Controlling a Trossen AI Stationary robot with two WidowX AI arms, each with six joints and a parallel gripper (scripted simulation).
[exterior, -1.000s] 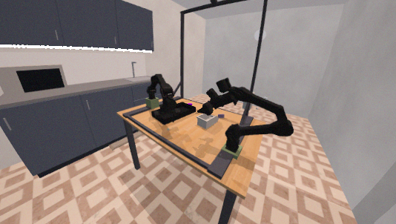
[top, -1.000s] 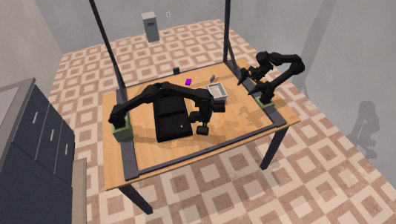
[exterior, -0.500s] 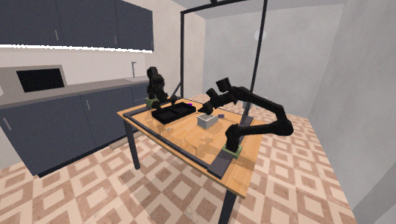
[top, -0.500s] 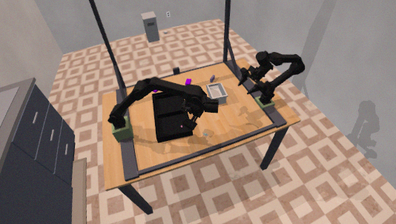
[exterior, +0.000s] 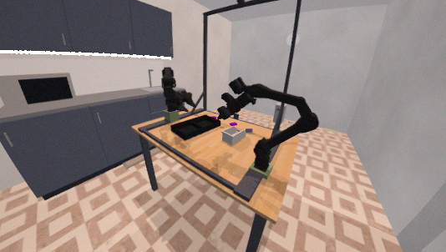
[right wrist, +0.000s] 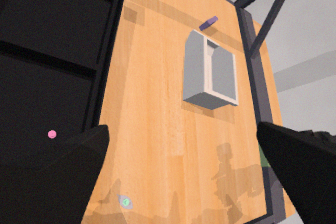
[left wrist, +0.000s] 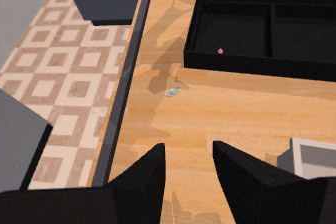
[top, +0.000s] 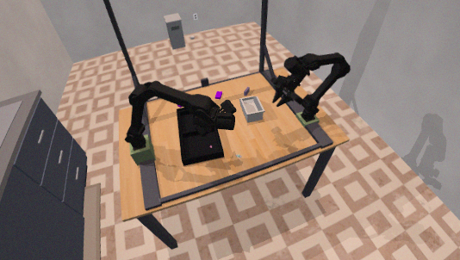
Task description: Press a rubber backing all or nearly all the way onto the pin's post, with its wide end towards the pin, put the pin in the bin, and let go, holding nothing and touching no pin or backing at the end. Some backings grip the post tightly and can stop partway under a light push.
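The pin (top: 238, 156) (exterior: 189, 144) (left wrist: 172, 92) (right wrist: 125, 202) is a tiny green and grey thing lying on the bare wood, just off the black tray's corner. It is too small to tell whether a backing sits on it. A pink backing (top: 211, 146) (left wrist: 220, 50) (right wrist: 51, 134) lies inside the black tray (top: 200, 155) (exterior: 188, 129) (left wrist: 239, 62) (right wrist: 39, 75). The grey bin (top: 246, 116) (exterior: 232, 137) (left wrist: 314, 160) (right wrist: 204, 100) stands beside the tray. My right gripper (top: 227, 114) (right wrist: 184, 130) is wide open and empty, raised over the tray's edge. My left gripper (top: 281, 97) (exterior: 221, 113) (left wrist: 188, 149) hangs high beyond the bin, its fingers partly apart with nothing between them.
Two purple blocks (top: 219, 95) (top: 246, 89) lie on the table behind the bin; one purple block (right wrist: 208, 23) shows in the right wrist view. A dark rail (top: 151, 188) (left wrist: 116, 115) frames the work area. Tall frame posts (top: 264, 24) rise at the table's back.
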